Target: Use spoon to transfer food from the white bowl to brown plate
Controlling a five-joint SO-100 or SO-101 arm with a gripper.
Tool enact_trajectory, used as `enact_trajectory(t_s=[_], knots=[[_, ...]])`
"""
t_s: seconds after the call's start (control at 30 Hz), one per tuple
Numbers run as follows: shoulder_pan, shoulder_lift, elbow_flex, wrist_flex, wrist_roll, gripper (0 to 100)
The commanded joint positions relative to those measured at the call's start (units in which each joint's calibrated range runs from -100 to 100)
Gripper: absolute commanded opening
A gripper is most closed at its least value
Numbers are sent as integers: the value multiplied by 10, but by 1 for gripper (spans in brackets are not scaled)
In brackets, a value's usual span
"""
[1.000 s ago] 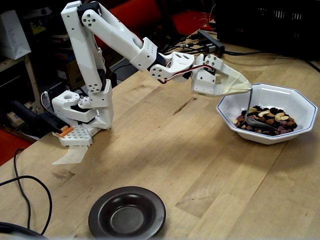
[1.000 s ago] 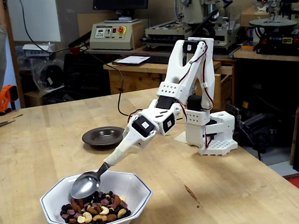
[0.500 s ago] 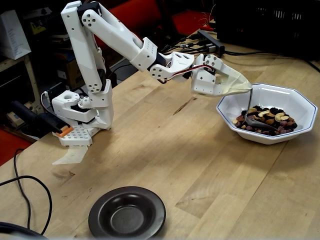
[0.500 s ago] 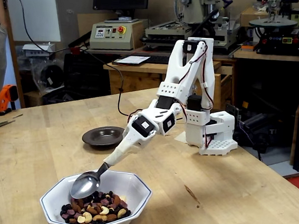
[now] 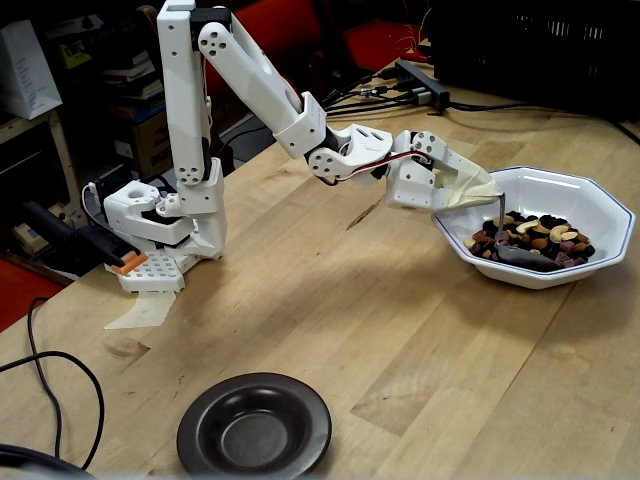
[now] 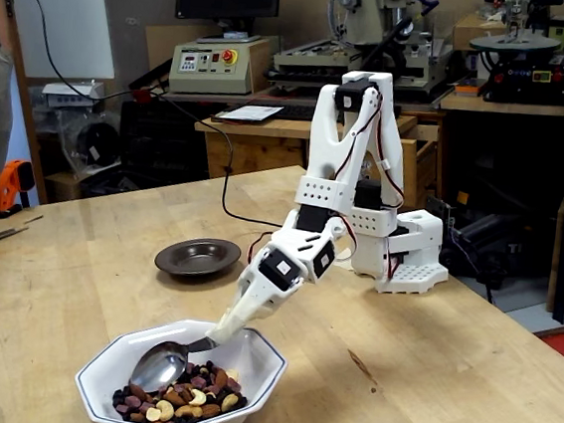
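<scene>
- A fixed view: pincer (image 5: 488, 188) clamps spoon (image 5: 512, 250) handle; spoon bowl sits in food (image 5: 532, 240) inside white bowl (image 5: 600, 205), right on tabletop (image 5: 380, 330). Brown plate (image 5: 254, 425) well apart, near front edge.
- Another fixed view: spoon (image 6: 159, 366) tilted, touching food (image 6: 179, 399); brown plate (image 6: 197, 257) behind white bowl (image 6: 258, 361).

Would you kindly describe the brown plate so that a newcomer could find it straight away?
Start at the wooden table with the white arm on it. In a fixed view the brown plate lies near the front edge, alone and apart from the arm's base. It is round, dark, glossy and empty, unlike the white bowl, which is octagonal and holds the food.
</scene>
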Motion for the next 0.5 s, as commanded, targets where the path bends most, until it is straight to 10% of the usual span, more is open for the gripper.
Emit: enact_trajectory(t_s=[0.0,0.47], knots=[[2,-3,-14,-16,-5,4],[1,-12,-15,-11,-84,4]])
